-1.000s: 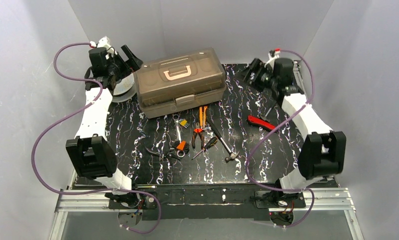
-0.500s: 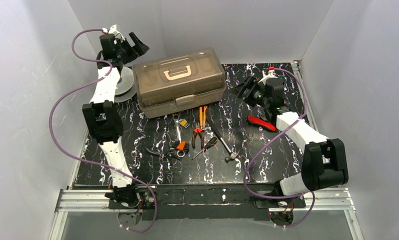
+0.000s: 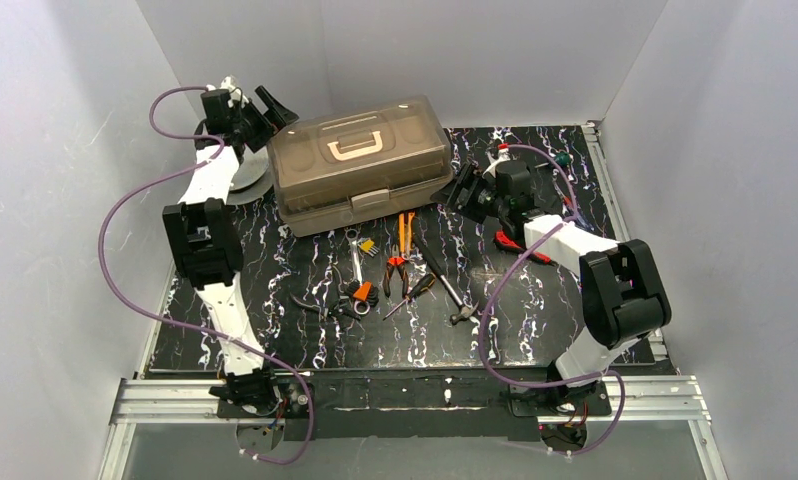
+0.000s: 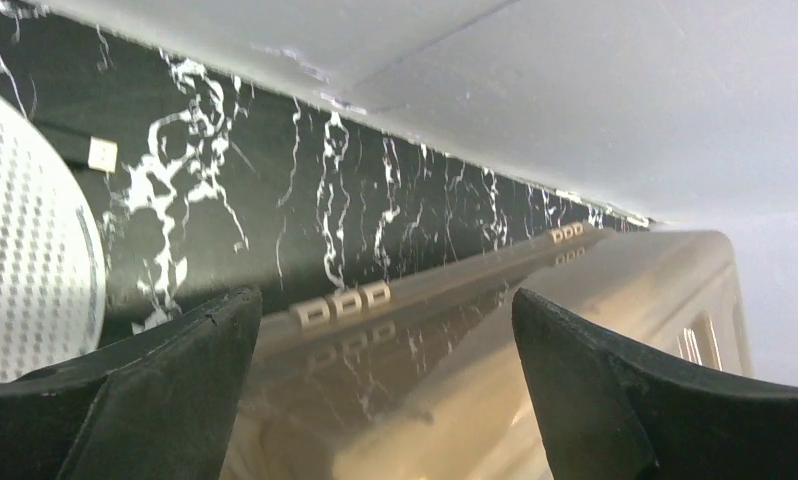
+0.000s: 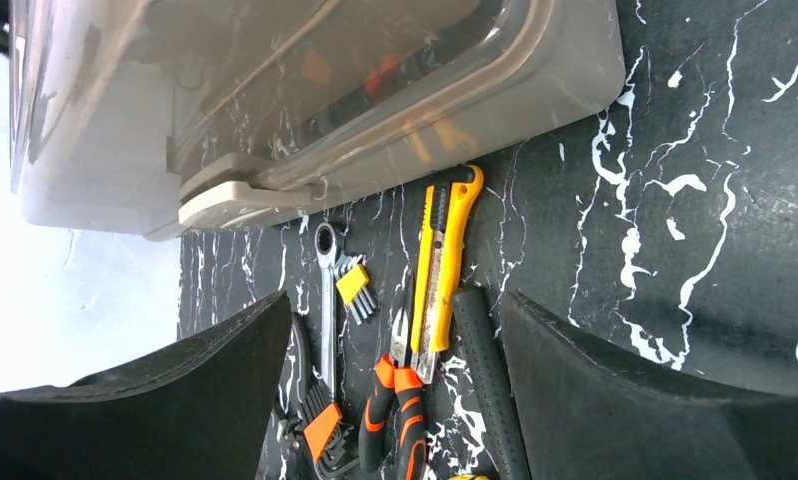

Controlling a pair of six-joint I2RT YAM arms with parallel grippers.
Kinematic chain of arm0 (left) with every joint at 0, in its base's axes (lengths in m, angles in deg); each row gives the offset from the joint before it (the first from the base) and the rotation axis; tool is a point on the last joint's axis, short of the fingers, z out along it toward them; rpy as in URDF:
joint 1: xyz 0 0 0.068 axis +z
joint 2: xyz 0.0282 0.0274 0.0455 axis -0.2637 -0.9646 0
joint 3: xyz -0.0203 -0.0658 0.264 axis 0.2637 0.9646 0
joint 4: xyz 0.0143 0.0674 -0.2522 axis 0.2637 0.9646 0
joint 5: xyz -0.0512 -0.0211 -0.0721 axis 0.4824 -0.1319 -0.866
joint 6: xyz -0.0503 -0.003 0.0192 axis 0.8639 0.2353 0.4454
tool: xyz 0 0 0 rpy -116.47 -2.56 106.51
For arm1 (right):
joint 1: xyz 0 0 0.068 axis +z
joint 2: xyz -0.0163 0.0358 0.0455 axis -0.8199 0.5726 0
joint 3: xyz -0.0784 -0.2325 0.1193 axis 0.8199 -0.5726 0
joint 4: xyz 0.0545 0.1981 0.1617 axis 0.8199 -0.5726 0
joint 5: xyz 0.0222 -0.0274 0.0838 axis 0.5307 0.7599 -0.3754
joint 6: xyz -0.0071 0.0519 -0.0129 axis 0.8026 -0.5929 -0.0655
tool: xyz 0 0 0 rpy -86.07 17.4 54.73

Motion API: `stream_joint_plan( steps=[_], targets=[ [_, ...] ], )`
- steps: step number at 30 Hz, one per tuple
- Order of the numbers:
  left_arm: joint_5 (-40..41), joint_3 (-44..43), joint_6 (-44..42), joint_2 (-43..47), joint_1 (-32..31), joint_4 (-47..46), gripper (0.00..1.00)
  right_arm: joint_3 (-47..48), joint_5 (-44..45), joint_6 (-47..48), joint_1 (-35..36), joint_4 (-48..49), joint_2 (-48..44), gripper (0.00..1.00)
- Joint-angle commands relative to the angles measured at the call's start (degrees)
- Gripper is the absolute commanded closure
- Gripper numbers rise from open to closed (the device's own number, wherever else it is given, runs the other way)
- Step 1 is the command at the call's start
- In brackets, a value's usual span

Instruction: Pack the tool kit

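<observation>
Black, white-veined bench (image 3: 275,270), walled in by pale grey panels, carries the large tan plastic toolbox (image 3: 360,165) at its far middle. The box's smoky translucent lid is shut and the cream handle (image 3: 353,148) lies flat on top. The box sits between the two sets of fingers.

The left fingers (image 3: 275,103) stand wide apart and hold nothing, raised just beside the box's far left corner. In the left wrist view the hinged back edge of the box shows in the gap between them; whether they touch it cannot be told.

The right fingers (image 3: 463,182) are also spread and empty, low beside the box's right end.

Framed between the right fingers in the right wrist view are a yellow utility knife (image 5: 443,260), a silver ratchet wrench (image 5: 325,300), orange-handled pliers (image 5: 390,420) and the black grip of a hammer (image 5: 485,380). All four lie loose just in front of the box.

A red knife (image 3: 513,242) lies behind the right fingers, partly under that forearm. A round grey perforated spool (image 3: 247,180) lies below the left fingers.
</observation>
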Motion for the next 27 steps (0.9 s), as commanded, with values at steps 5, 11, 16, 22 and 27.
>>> stream_joint_plan(
  steps=[5, 11, 16, 22, 27],
  targets=[
    [-3.9, 16.9, 1.6, 12.7, -1.6, 0.3, 0.05, 3.9, -1.7, 2.2, 0.1, 0.1, -1.3, 0.15],
    [-3.0, 26.9, 1.1, 23.4, -1.6, 0.3, 0.05, 0.5, -2.4, 3.1, -0.5, -1.3, -6.2, 0.14],
    [-0.5, 28.7, -0.6, 28.2, -1.6, 2.7, 0.04, -0.4, -2.8, 5.2, -1.1, -5.8, -9.8, 0.13],
    [-0.5, 28.7, -0.6, 31.4, -1.7, 6.0, 0.05, -0.7, -7.7, 4.3, -1.2, -6.0, -10.1, 0.12],
    [-0.2, 33.2, 0.0, 35.2, -2.2, 4.3, 0.05, 2.1, -13.2, 1.7, -1.1, -4.7, -4.9, 0.13]
  ],
)
